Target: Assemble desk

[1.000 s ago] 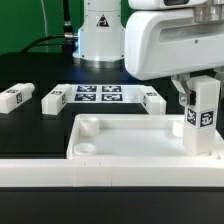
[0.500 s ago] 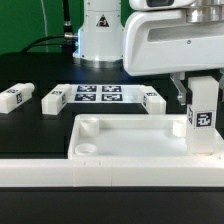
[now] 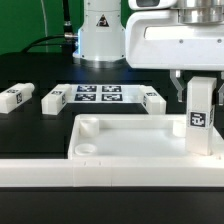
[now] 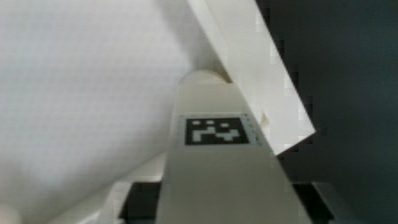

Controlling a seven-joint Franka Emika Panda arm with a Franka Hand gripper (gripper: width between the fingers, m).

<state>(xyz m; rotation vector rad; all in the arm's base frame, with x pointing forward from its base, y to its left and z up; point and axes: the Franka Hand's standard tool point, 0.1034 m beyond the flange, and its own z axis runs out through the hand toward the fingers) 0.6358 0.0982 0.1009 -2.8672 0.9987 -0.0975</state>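
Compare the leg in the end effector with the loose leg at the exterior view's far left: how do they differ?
Held leg stands upright; left leg lies flat. Held leg is clamped in the end effector; left leg is untouched. Held leg is at a corner of the tabletop; left leg is on the black table, away from it. Both are white, square-section, tagged.

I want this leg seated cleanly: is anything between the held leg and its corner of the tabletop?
Nothing visible does. The gripper holds the leg upright right at the tabletop's corner on the exterior view's right. The loose legs lie beyond the tabletop. The leg's foot hides the socket itself.
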